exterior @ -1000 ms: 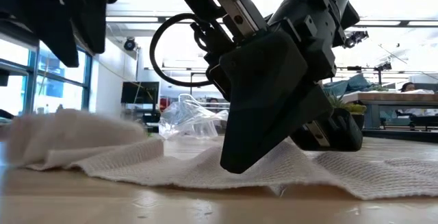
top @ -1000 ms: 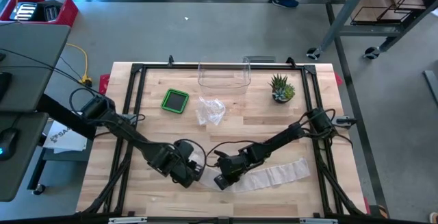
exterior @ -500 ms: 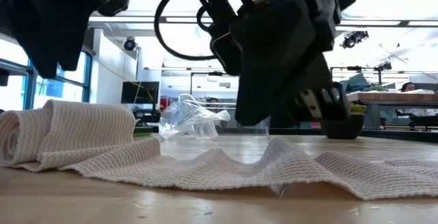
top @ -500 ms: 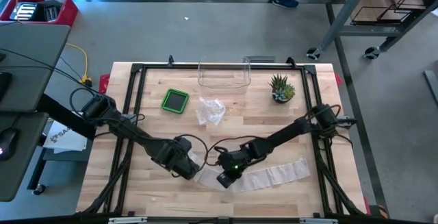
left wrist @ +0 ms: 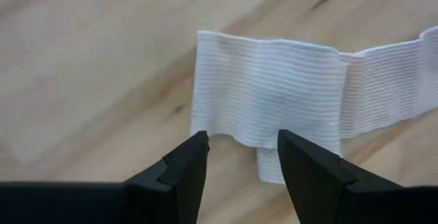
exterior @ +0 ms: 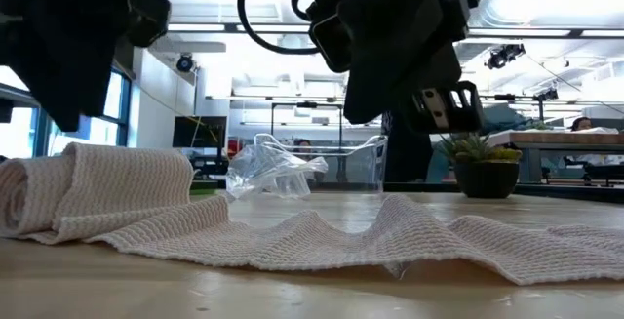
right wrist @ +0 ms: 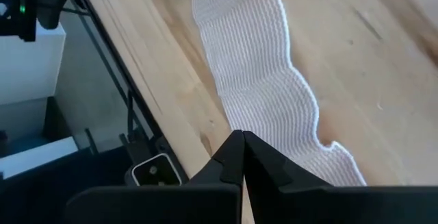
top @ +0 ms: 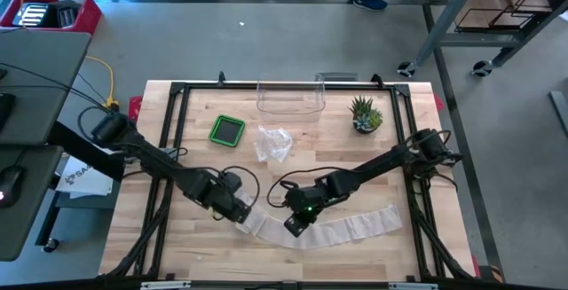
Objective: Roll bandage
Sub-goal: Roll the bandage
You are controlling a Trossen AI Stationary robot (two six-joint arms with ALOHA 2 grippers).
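A white woven bandage (top: 351, 228) lies as a wavy strip on the wooden table near its front edge. Its left end is folded over into a flat, loose roll (left wrist: 267, 87) (exterior: 107, 187) that rests on the boards. My left gripper (left wrist: 239, 142) (top: 234, 208) hovers open just left of and above that rolled end, touching nothing. My right gripper (right wrist: 241, 138) (top: 292, 225) is shut and empty. In the low view it hangs clear above the strip's middle (exterior: 390, 226).
A clear plastic box (top: 290, 99), a green square lid (top: 227, 130), a crumpled plastic wrapper (top: 273, 142) and a small potted plant (top: 365, 114) stand toward the far side. A black frame (top: 177, 90) rims the table. Bare boards lie between them and the bandage.
My right gripper has risen off the bandage's middle, staying shut; the strip keeps a hump there. My left gripper has drawn back toward the table's left and far side, uncovering the rolled end, which has come to rest on the boards.
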